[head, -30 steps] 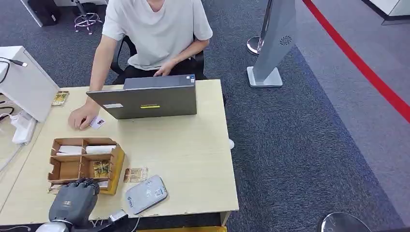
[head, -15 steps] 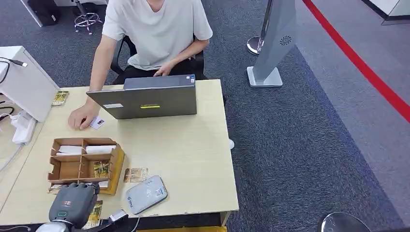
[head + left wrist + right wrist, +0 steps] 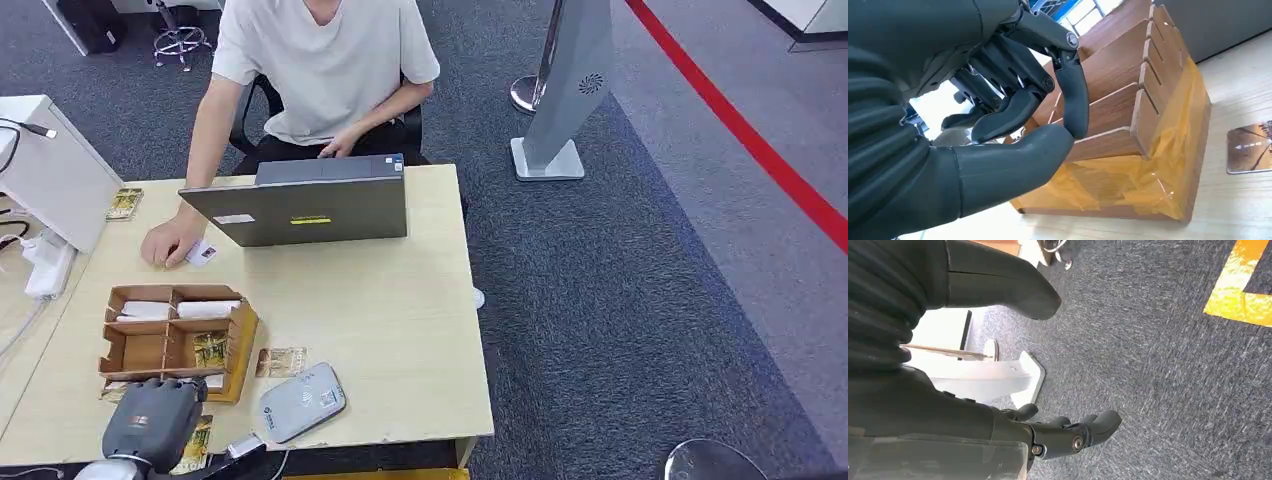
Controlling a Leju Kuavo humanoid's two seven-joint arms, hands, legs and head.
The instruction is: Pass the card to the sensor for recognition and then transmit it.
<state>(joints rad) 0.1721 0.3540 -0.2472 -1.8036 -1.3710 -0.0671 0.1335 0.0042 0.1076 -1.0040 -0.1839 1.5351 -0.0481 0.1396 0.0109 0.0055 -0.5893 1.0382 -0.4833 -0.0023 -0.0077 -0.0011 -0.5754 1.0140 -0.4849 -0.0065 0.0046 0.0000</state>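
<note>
My left hand (image 3: 150,425) hovers over the table's near edge, just in front of the cardboard organiser box (image 3: 240,345). A yellowish card (image 3: 196,445) sticks out from under its thumb side. In the left wrist view the left hand (image 3: 1013,105) has its fingers curled, with the thumb tip meeting a fingertip in front of the taped box (image 3: 1168,150); the card itself is hidden there. The grey-white sensor (image 3: 302,401) lies flat to the right of the box. My right hand (image 3: 1068,432) hangs over the carpet, fingers apart and holding nothing.
Another card (image 3: 281,361) lies between the box and the sensor, seen as a card (image 3: 1250,148) from the wrist. A person sits behind an open laptop (image 3: 305,210), one hand on a small card (image 3: 201,253). A white device (image 3: 55,175) stands far left.
My left hand has stayed about where it was, over the table's near edge. The yellowish card now shows beneath it.
</note>
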